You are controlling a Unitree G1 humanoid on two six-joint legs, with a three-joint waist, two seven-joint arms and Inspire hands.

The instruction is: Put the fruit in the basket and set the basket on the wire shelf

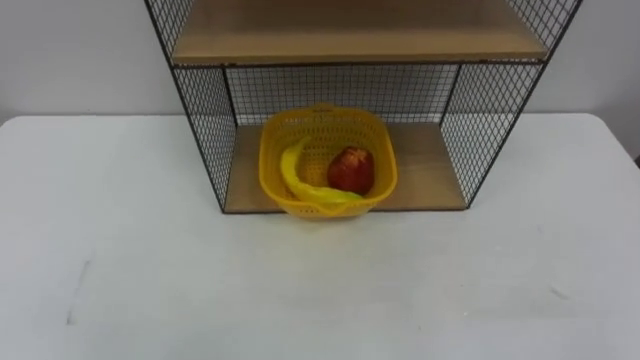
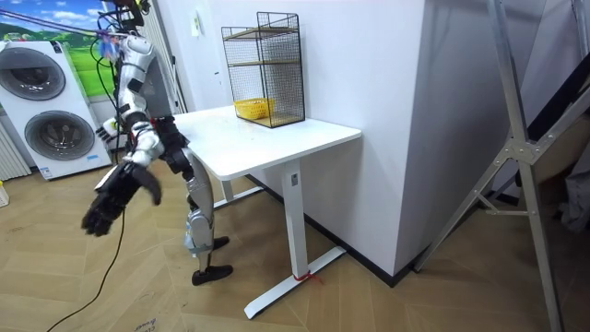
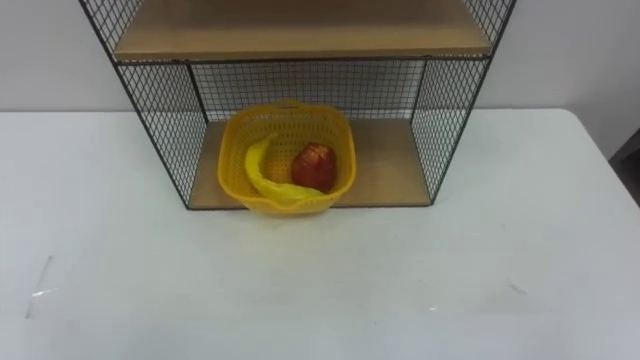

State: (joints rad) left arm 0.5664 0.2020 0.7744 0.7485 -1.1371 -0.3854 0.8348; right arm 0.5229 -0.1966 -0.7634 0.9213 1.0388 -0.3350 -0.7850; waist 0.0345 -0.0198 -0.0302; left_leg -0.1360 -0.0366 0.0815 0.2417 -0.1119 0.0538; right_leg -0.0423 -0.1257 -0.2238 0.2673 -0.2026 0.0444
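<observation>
Basket: yellow plastic basket (image 1: 272,160) with perforated walls and rounded corners. It stands upright on the lowest board (image 1: 425,165) of the wire shelf (image 1: 205,130), left of the shelf's middle, with its front rim at the board's front edge.
Fruit: a yellow banana (image 1: 298,182) curves along the basket's left and front wall. A red apple (image 1: 351,170) sits just beside it on the right. Both are inside the basket.
Wire shelf: black mesh sides and back with three wooden boards. The middle board (image 1: 350,30) is directly above the basket.
Surface: a white table (image 1: 150,260) carries the shelf at its far edge, against a pale wall (image 2: 369,92).
Room: wood floor (image 2: 369,304). Two washing machines (image 2: 46,111) stand well to the room view's left of the shelf. A grey metal frame (image 2: 516,157) stands well to its right.
Eye views: show the fruit inside the basket and the shelf's boards close up.
Room view: shows the robot standing at the table end far from the shelf, upright.
Right hand (image 2: 111,198): hangs low, well apart from the shelf and at about table height. Its fingers are loose and hold nothing.
</observation>
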